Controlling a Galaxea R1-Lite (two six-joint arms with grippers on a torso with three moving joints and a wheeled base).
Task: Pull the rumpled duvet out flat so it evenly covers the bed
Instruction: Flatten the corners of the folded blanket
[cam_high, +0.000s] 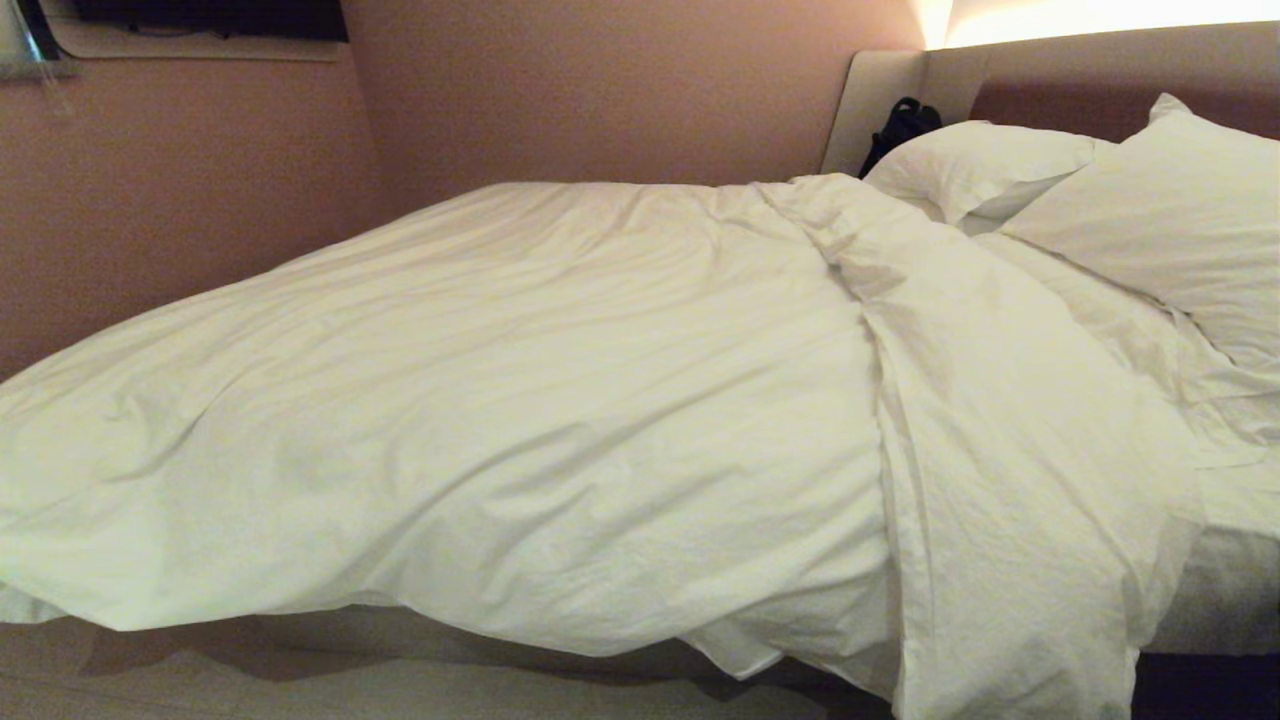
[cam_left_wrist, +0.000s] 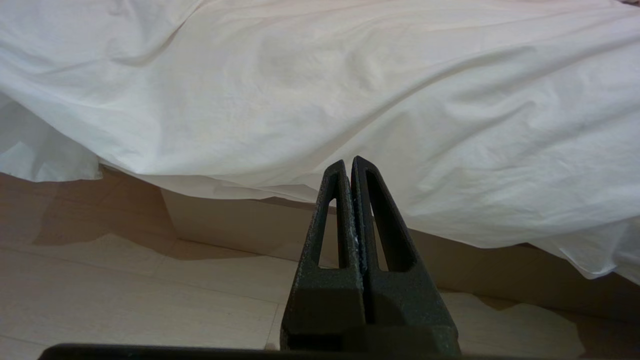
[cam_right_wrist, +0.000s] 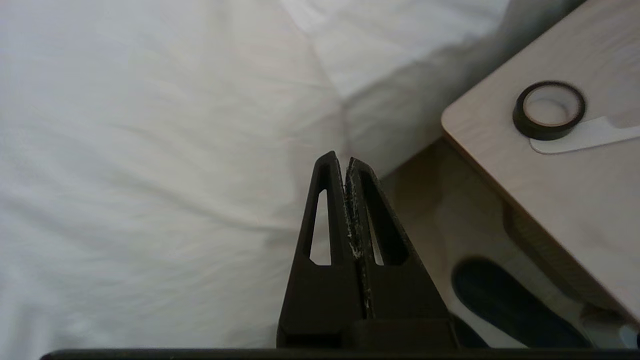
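Left side first: duvet (cam_high: 450, 400) is bunched toward the foot end, its near edge spilling over the side of the bed (cam_high: 1230, 600) from about 9 o'clock to 6 o'clock of the head view and hanging just above the floor (cam_high: 300, 690). Likely dragged that way, so coverage is lopsided. The left gripper (cam_left_wrist: 349, 165) points at that overhanging hem with fingers pressed together, holding nothing, not touching cloth; looks parked.

Centre: a thick folded ridge of duvet runs from about 12 o'clock down to 5 o'clock, where one flap is turned over on itself. That fold is why the head end is uncovered.

Right: bare sheet (cam_high: 1140, 330) shows at 3 o'clock, with two pillows (cam_high: 1180, 210) stacked against the headboard (cam_high: 1100, 90) at 1–2 o'clock. A dark bag-like item (cam_high: 900, 125) sits in the corner behind them; can't tell what. The right gripper (cam_right_wrist: 345, 162) is clenched empty, hovering over white bedding near the bed's edge, beside a nightstand (cam_right_wrist: 550, 200) carrying a roll of black tape (cam_right_wrist: 549, 110). Dark slipper-like shapes (cam_right_wrist: 510, 300) are on the floor below.

Containers: none in view, nothing held in anything.

Judgement: task barely started; the right gripper must open, pinch the folded edge and draw it toward the pillows.
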